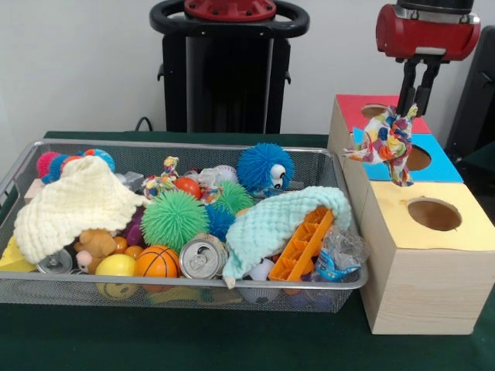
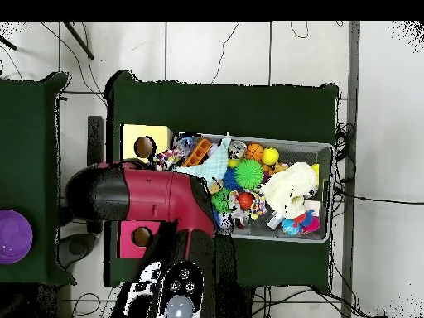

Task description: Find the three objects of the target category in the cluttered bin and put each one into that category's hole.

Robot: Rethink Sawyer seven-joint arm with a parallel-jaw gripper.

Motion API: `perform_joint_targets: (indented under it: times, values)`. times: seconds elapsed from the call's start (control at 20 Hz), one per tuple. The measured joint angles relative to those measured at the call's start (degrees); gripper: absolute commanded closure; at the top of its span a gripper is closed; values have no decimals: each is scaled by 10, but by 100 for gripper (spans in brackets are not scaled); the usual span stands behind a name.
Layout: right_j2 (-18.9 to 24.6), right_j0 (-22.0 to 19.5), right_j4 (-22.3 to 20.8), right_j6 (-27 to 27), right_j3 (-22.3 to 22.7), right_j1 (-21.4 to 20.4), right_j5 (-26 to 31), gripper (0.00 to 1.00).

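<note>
Gripper (image 1: 415, 91): you see it in the front view hanging above the sorting box, over the blue section.
Jaws: closed on the top of a multicoloured knotted rope toy (image 1: 389, 145); the toy dangles free below them.
Rope toy position: in front of the blue panel's hole (image 1: 418, 158), its lower end at about the box-top level; contact with the box cannot be judged from this angle.
Sorting box (image 1: 421, 290): wooden, just beside the bin's end, with red, blue and yellow tops, one round hole each; yellow hole (image 1: 434, 214) is uncovered.
Wire mesh bin (image 1: 186, 289): on the green table (image 1: 155, 340), packed full.
Bin contents: second rope toy (image 1: 162, 182) near the back wall, cream cloth (image 1: 73, 202), mint cloth (image 1: 274, 219) draped over an orange plastic piece (image 1: 303, 246), green spiky ball (image 1: 173, 219), blue spiky ball with eyes (image 1: 264, 168), mini basketball (image 1: 157, 263), drink can (image 1: 203, 258).
Overhead view: the arm (image 2: 153, 197) covers the box's middle, but the held toy partly shows at its edge, beside the yellow top.
</note>
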Motion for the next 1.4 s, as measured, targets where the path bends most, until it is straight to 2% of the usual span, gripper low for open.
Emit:
perform_joint_targets:
  times: [0.6,1.4]
  values:
    - [0,4,3,0,-17,20,0,100]
    - [0,13,6,0,-41,26,0,100]
